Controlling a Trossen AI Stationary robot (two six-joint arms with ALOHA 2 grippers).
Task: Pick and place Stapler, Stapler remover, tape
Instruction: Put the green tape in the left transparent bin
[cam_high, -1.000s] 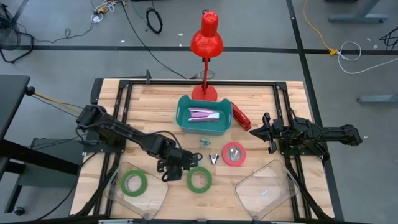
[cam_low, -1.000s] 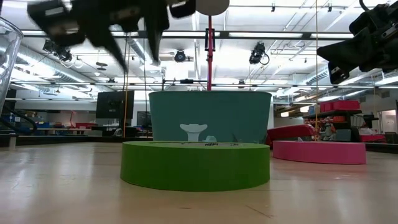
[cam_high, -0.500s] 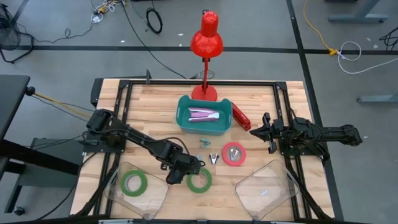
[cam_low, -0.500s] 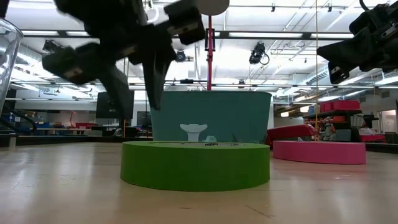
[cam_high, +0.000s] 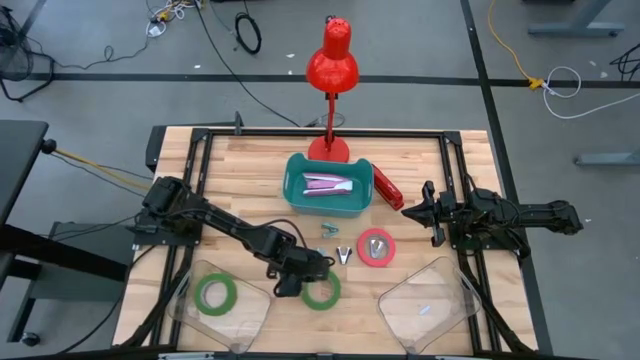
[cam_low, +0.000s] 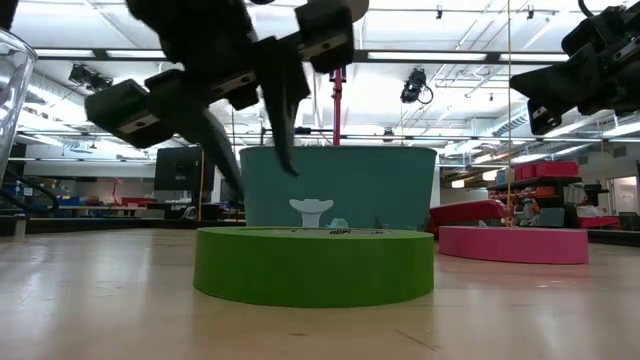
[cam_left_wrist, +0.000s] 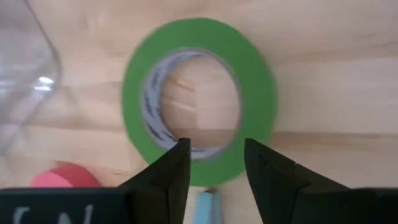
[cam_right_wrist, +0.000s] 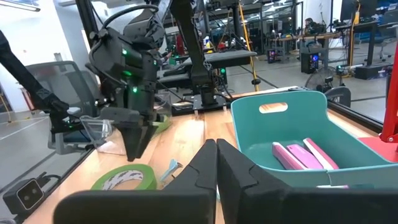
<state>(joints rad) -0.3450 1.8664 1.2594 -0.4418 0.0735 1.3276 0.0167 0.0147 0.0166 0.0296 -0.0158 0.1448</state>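
Over the near middle of the table (cam_high: 250, 170), the left end effector (cam_high: 300, 282) hovered, fingers spread, above a green tape roll (cam_high: 321, 290). From table height the roll (cam_low: 314, 264) lay flat. Its wrist camera showed a light, stiff ring (cam_left_wrist: 200, 99), probably best pinched across one wall. The right end effector (cam_high: 424, 212) waited, fingers pressed together.

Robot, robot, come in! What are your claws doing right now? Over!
Left gripper open, hovering over the green tape roll, not gripping. Right gripper shut, waiting at table's right side. Red-pink roll and staple remover lie close by.
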